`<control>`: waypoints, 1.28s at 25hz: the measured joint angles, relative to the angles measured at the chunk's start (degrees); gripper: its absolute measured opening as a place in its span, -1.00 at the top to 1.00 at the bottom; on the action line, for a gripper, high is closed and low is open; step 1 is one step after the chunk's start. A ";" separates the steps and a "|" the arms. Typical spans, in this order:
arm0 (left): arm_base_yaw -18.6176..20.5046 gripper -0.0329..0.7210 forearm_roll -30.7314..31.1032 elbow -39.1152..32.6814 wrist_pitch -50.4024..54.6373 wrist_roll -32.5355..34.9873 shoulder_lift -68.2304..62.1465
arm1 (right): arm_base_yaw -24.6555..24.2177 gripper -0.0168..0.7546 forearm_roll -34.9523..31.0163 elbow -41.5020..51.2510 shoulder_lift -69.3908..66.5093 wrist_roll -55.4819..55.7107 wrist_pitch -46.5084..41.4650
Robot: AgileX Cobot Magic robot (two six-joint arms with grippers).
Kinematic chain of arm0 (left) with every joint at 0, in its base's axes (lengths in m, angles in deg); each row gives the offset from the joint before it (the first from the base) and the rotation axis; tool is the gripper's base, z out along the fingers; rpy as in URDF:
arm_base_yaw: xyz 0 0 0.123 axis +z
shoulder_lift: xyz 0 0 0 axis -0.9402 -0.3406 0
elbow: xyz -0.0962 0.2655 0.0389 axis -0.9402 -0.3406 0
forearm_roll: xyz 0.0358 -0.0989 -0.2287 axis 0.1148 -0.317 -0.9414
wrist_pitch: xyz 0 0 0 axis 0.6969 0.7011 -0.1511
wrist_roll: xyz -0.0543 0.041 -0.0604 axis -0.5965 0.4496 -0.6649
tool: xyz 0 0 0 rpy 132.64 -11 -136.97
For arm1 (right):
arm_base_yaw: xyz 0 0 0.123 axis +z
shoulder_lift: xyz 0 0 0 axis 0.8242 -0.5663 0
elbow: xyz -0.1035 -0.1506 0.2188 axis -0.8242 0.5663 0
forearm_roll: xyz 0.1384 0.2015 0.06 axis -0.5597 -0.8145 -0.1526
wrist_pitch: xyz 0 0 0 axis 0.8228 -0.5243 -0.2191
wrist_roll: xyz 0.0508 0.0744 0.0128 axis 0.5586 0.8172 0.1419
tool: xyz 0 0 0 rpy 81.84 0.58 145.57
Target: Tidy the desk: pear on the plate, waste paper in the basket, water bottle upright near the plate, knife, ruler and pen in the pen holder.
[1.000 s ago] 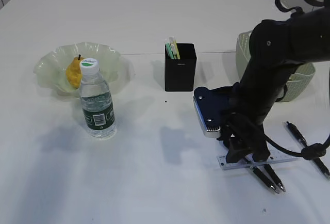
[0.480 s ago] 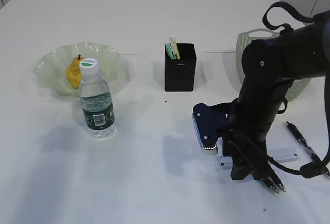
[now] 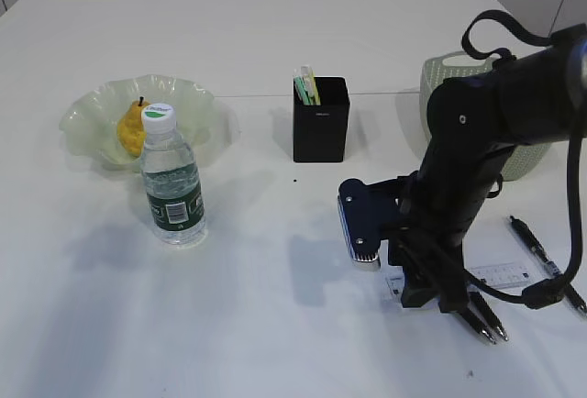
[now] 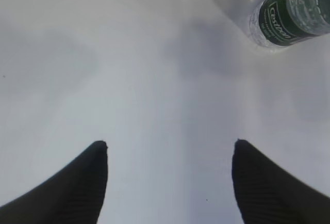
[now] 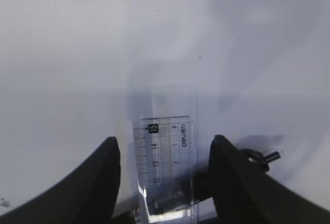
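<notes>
The ruler (image 5: 167, 170) lies flat on the desk (image 3: 275, 325) at the near right, its long axis running left to right — one end under the right gripper (image 5: 165, 182), the other toward a pen (image 3: 543, 260) on the far-right side. The right arm (image 3: 477, 169) bends steeply down over it; the jaws straddle the ruler, spread apart, not visibly clamping. The left gripper (image 4: 170, 182) hangs spread and empty near the water bottle (image 3: 171, 182).

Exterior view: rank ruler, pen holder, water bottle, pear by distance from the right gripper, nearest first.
From the right gripper:
1. ruler, right at it, on the desk.
2. pen holder, behind, left.
3. water bottle, far left.
4. pear, farthest, in the plate.
</notes>
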State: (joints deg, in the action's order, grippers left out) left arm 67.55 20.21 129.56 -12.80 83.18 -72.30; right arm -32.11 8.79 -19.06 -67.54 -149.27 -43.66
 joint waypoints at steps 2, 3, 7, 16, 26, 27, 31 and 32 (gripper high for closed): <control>0.00 -0.49 0.00 0.00 0.00 0.00 0.00 | 0.00 -0.12 0.00 0.09 -0.49 0.00 0.00; 0.00 -0.49 0.00 0.00 0.00 0.00 0.00 | 0.00 -0.14 0.00 0.09 -0.70 0.00 0.10; 0.00 -0.49 0.00 0.00 0.00 0.00 0.00 | 0.00 -0.21 0.15 0.09 -1.30 0.12 0.60; 0.00 -0.49 0.00 0.00 0.00 0.00 0.00 | 0.00 -0.22 0.20 0.22 -1.30 -0.69 2.92; 0.00 -0.49 0.00 0.00 -0.59 0.00 0.00 | 0.00 -0.22 0.20 0.22 -1.57 -1.30 2.92; 0.00 -0.49 0.00 0.00 -0.59 0.00 0.00 | 0.00 -0.22 0.20 0.22 -1.85 -1.41 2.72; 0.00 -0.49 0.00 0.00 -0.63 0.00 0.00 | 0.00 -0.22 0.20 0.22 -2.92 -1.52 2.34; 0.00 -0.49 0.00 0.00 -0.73 0.00 0.00 | 0.00 -0.22 0.20 0.22 -3.05 -1.62 2.34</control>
State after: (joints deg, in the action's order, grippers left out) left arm 67.55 20.21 129.56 -13.53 83.18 -72.30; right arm -32.11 9.00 -18.84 -70.59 -150.89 -41.33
